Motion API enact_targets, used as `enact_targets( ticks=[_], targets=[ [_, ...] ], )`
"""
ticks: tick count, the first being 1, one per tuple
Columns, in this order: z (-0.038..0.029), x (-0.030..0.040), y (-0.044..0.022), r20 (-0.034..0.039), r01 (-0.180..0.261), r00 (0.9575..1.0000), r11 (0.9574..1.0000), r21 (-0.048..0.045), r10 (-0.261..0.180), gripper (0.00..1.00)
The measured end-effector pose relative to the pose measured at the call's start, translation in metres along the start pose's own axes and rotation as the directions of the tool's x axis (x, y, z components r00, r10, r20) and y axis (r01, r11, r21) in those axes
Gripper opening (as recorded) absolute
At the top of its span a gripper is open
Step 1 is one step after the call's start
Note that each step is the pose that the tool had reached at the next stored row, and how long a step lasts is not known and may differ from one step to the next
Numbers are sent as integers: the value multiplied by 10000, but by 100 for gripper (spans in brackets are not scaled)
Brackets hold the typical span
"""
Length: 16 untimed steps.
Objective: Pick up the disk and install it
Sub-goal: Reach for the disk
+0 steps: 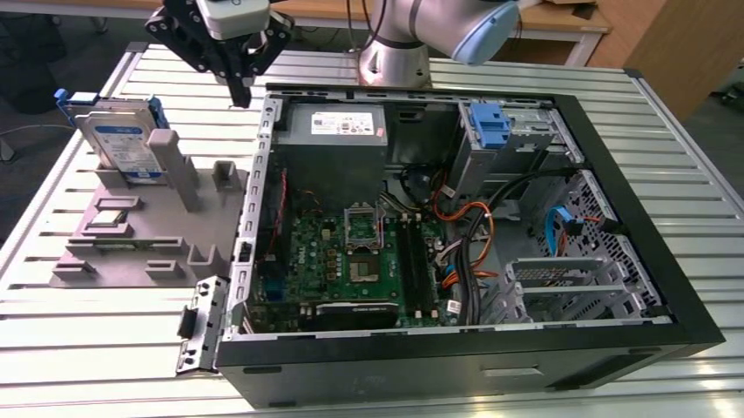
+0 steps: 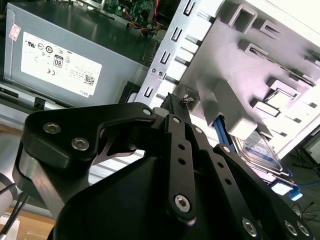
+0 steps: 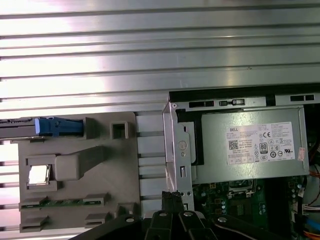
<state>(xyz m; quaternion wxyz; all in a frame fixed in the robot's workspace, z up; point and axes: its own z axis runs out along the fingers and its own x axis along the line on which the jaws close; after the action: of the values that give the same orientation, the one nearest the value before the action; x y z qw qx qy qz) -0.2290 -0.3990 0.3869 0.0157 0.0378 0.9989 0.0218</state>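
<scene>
The disk point(image 1: 124, 144) is a silver drive with a white-and-blue label and blue rails. It stands on edge in a slot at the far end of the grey holder point(image 1: 128, 231), on the exterior view's left. In the first wrist view the disk point(image 3: 20, 125) appears edge-on, with a blue rail end beside it. The second wrist view catches the disk point(image 2: 261, 151) behind a grey post. My gripper point(image 1: 240, 94) hangs above the gap between the holder and the computer case, to the disk's right in the exterior view. Its black fingers point(image 3: 172, 197) meet at the tips point(image 2: 176, 101) with nothing between them.
The open computer case point(image 1: 651, 261) lies on the slatted metal table point(image 1: 104, 348). Inside are a grey power supply point(image 1: 334, 126), a green motherboard point(image 1: 348, 261), cables and a drive bay with a blue bracket point(image 1: 490, 124). The holder carries grey posts point(image 1: 174, 170) and small parts.
</scene>
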Motion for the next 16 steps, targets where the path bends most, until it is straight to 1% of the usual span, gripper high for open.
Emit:
enact_targets(
  ticks=[5, 11, 16],
  targets=[
    [0, 50, -4, 3, 1, 10000, 10000, 0, -1, 11],
    [0, 85, -7, 3, 1, 10000, 10000, 0, -1, 11],
    [0, 143, -11, 5, 0, 10000, 10000, -1, 0, 11]
  ],
)
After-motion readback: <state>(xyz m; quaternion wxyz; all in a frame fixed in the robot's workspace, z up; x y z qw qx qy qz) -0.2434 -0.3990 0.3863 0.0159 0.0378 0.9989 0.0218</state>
